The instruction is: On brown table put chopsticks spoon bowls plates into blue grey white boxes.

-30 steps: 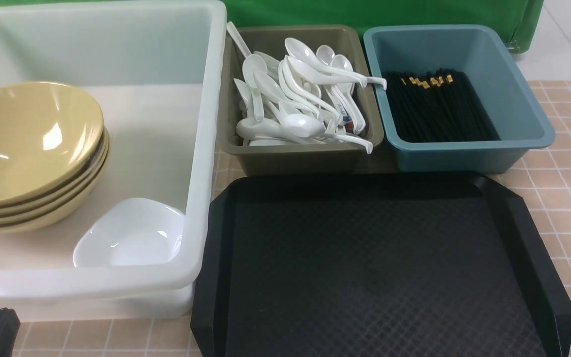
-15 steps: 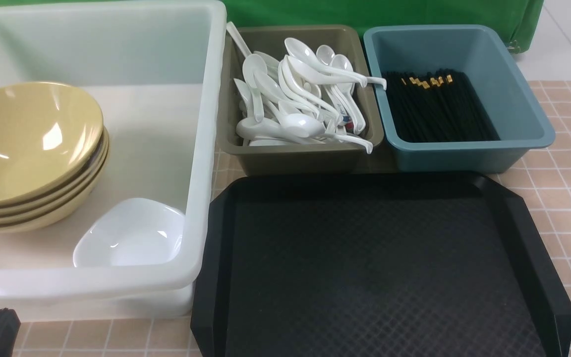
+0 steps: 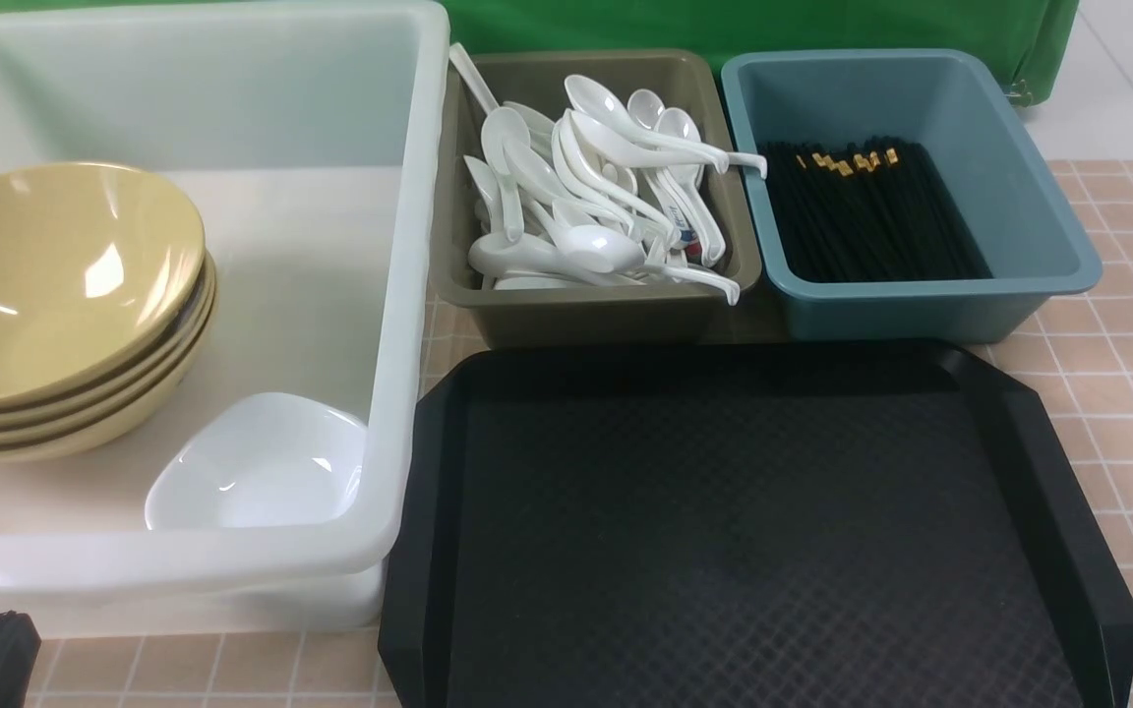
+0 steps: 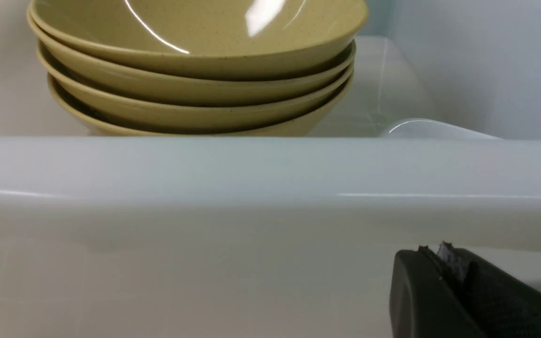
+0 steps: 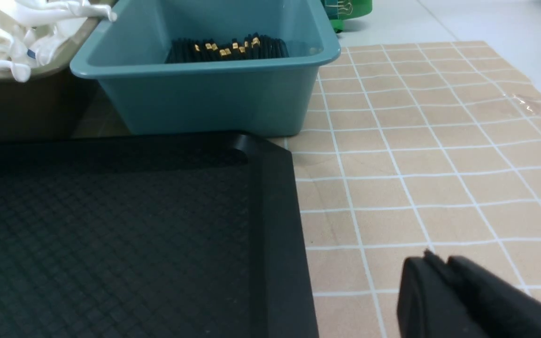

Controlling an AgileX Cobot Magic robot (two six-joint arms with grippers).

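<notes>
Bowls (image 3: 45,295) sit stacked at the left of the frame inside the white box (image 3: 399,295); both grippers' (image 4: 444,263) (image 5: 439,267) fingers rest pressed together, holding nothing.

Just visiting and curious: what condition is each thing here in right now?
yellow bowls: stacked in white tub
white dish: in tub, beside bowls
spoons: piled in grey bin
chopsticks: lying in blue bin
black tray: empty
</notes>
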